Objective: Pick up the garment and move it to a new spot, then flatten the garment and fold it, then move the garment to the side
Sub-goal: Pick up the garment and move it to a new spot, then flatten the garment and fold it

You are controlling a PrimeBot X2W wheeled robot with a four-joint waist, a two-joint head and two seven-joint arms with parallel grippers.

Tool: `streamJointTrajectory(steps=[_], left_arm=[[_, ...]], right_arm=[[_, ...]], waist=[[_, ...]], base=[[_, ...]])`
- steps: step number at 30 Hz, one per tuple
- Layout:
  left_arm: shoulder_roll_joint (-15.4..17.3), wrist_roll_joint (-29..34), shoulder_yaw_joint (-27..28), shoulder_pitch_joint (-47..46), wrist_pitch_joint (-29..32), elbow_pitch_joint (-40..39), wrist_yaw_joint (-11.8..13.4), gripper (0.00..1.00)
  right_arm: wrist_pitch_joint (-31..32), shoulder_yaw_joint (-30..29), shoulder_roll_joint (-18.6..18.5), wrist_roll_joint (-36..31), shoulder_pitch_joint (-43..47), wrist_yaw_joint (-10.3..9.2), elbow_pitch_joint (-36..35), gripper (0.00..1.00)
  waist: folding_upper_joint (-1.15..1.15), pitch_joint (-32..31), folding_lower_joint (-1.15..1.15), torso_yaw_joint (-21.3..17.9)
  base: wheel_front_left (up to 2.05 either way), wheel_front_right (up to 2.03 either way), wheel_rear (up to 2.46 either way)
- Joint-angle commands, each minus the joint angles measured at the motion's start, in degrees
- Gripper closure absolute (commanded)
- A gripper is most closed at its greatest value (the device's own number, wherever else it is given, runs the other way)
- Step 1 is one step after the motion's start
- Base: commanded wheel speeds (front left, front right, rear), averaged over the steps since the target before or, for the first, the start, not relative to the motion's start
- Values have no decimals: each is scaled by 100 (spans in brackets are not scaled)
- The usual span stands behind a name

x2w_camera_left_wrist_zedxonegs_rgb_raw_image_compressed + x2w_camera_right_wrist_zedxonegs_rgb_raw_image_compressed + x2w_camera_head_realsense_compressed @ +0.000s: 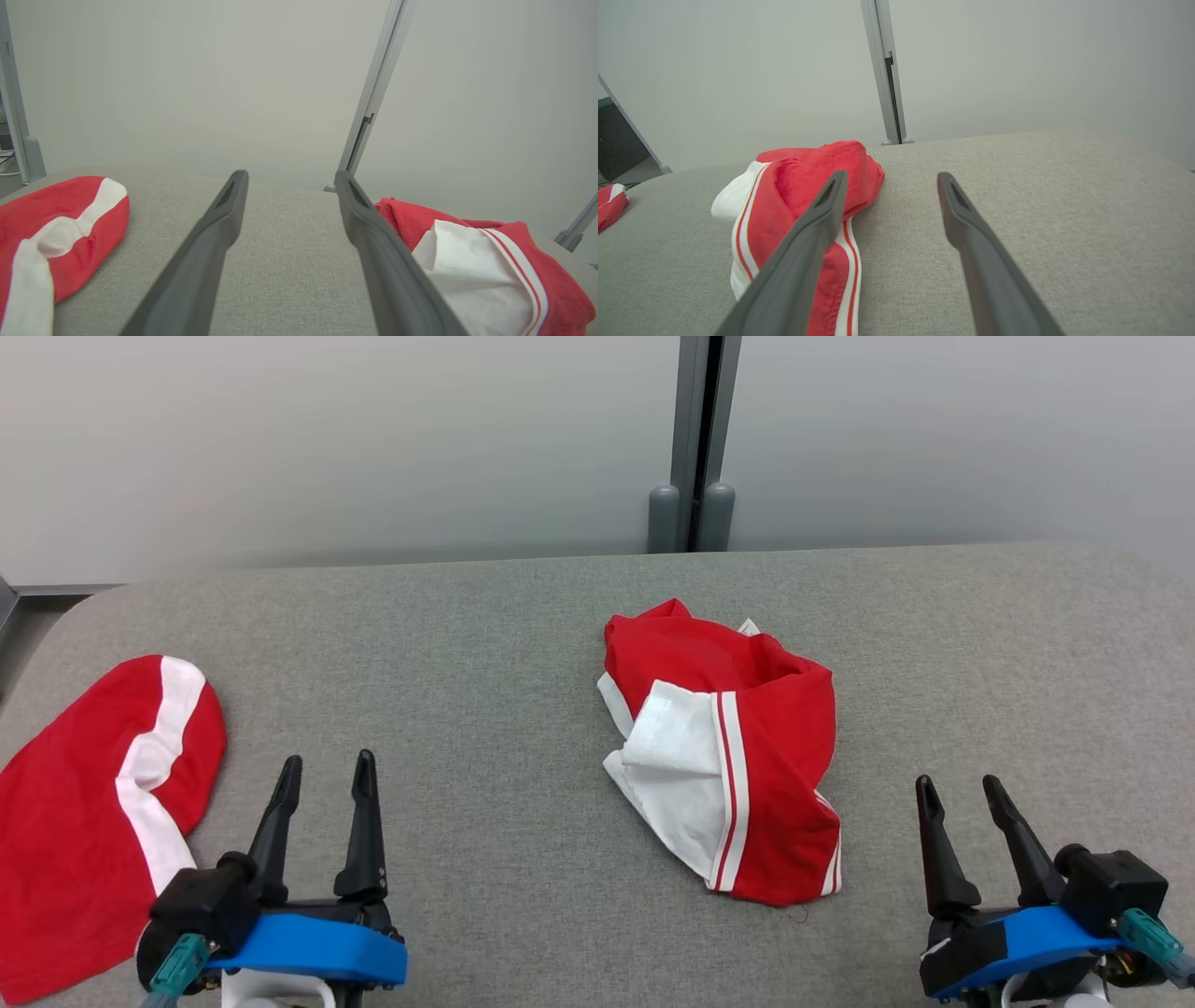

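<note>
From the head view, we see a crumpled red and white garment (pixel 738 737) lying in a loose heap on a wide grey fabric-covered table (pixel 523 644), a little right of the middle. A flat red cloth with a white stripe (pixel 75 821) lies at the table's left edge, well apart from it. Our left gripper (pixel 329 761) sits at the lower left, just beside the flat red cloth, its two dark fingers spread wide with nothing between them. Our right gripper (pixel 958 784) sits at the lower right, near the heap but not touching it, jaws just as wide and empty. A pale wall (pixel 327 439) with a grey upright post (pixel 695 439) stands behind the table.

In the left wrist view, we look along the two parted fingers at bare grey fabric. The flat red cloth lies off to the left and the crumpled heap to the right, partly hidden by the right-hand finger.

In the right wrist view, the fingers again stand wide apart over bare table. The crumpled garment lies to the left, behind the left-hand finger, and the flat red cloth shows at the far left edge.
</note>
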Motion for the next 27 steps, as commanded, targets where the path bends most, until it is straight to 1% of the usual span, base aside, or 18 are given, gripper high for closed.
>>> streamJointTrajectory(steps=[1, 4, 8, 17, 27], left_arm=[[9, 68, 86, 85, -24, -61, 3, 0], [8, 320, 207, 280, -25, -113, -41, 0], [-14, 555, 279, 463, -26, 28, -65, 0], [-67, 621, 334, 525, -27, 325, -185, 0], [-100, 644, 399, 451, -27, 253, -207, 0]], right_arm=[[12, -26, -28, -45, 78, 1, -20, 0], [38, -95, -29, -85, 99, 1, -25, 0], [92, -149, -28, -127, 150, 1, -32, 0], [247, -203, -28, -125, 214, 1, -67, 0], [279, -127, -29, -42, 215, 1, -60, 0]], waist=[[0, -5, 0, 11], [0, -26, 0, 54], [0, -61, 0, 113], [0, -100, 0, 177], [0, -47, 0, 135]], base=[[0, 0, 0], [0, 0, 0], [0, 0, 0], [0, 0, 0], [0, 0, 0]])
